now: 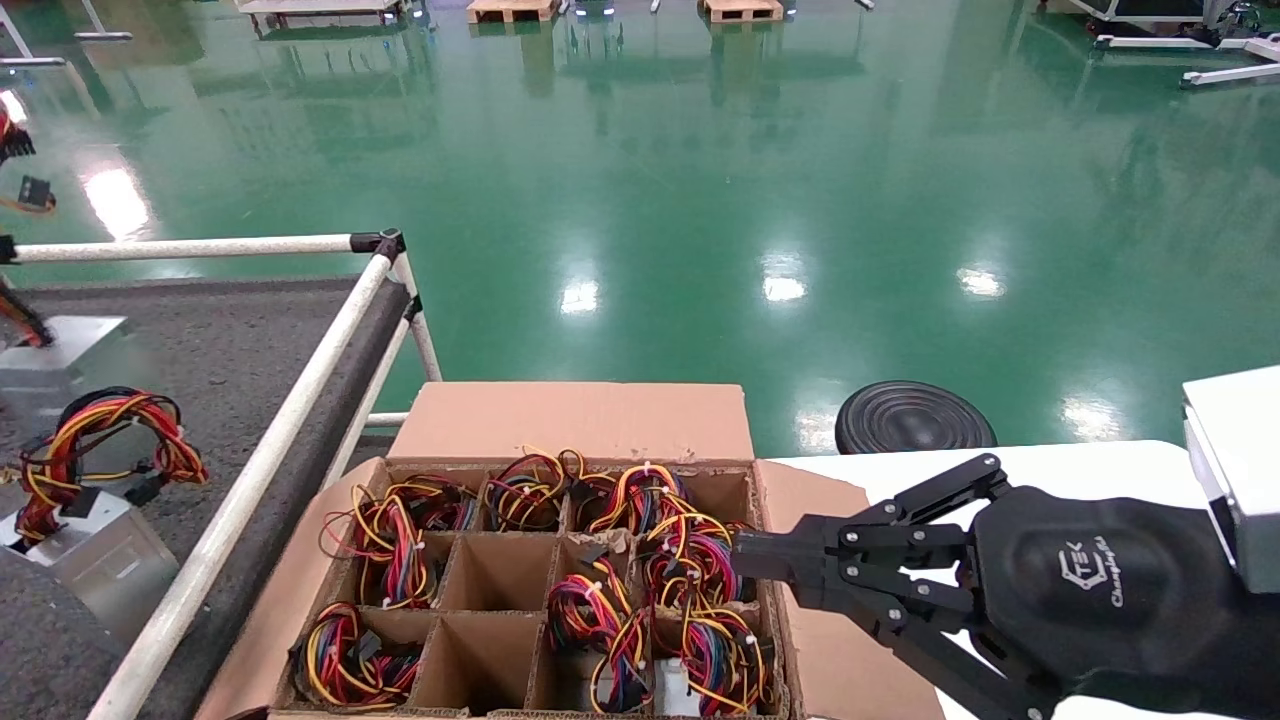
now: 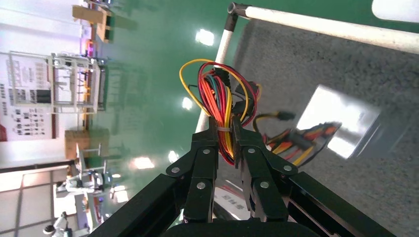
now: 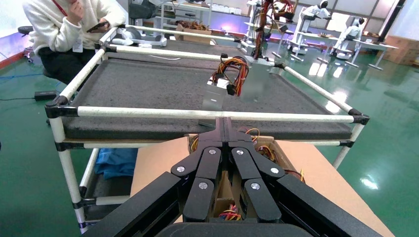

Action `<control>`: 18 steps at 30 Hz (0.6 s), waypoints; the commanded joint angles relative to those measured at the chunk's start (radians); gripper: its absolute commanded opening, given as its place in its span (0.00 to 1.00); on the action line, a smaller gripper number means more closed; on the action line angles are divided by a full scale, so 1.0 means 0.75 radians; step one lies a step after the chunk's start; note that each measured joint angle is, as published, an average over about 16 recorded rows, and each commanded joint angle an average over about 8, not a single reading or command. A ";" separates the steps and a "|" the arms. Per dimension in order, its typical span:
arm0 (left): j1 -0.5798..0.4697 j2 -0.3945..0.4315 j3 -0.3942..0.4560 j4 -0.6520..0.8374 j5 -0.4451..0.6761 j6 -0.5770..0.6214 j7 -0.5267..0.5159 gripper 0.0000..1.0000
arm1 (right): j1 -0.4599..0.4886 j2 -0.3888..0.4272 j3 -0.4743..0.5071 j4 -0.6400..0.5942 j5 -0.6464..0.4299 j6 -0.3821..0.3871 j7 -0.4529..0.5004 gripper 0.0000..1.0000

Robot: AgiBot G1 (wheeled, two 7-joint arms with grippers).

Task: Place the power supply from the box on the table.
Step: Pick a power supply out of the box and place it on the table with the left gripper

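Left tool (image 2: 225, 134) pinches the power supply (image 2: 341, 121) wires above the table (image 2: 316, 64).

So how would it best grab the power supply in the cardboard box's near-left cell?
By its red-yellow-black wire bundle, coming straight down from above: the brown cardboard box's cell walls close every side and only wires show on top. The left end effector grips another bundle likewise.

Bright, even overhead lighting throughout. White glare patches mirrored on the glossy green floor (image 1: 700, 200) beyond the jaws. Strong sheen and motion smear on the small silver sheet-metal power supply (image 2: 341, 121) just past the left jaws. Soft, faint shadows only. Slight wide-angle bending toward frame edges.
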 commanded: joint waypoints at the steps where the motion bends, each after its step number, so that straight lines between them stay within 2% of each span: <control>1: 0.006 -0.005 0.001 0.009 0.001 0.002 0.000 0.00 | 0.000 0.000 0.000 0.000 0.000 0.000 0.000 0.00; 18: 0.054 -0.007 0.001 0.074 -0.006 0.038 0.035 0.00 | 0.000 0.000 0.000 0.000 0.000 0.000 0.000 0.00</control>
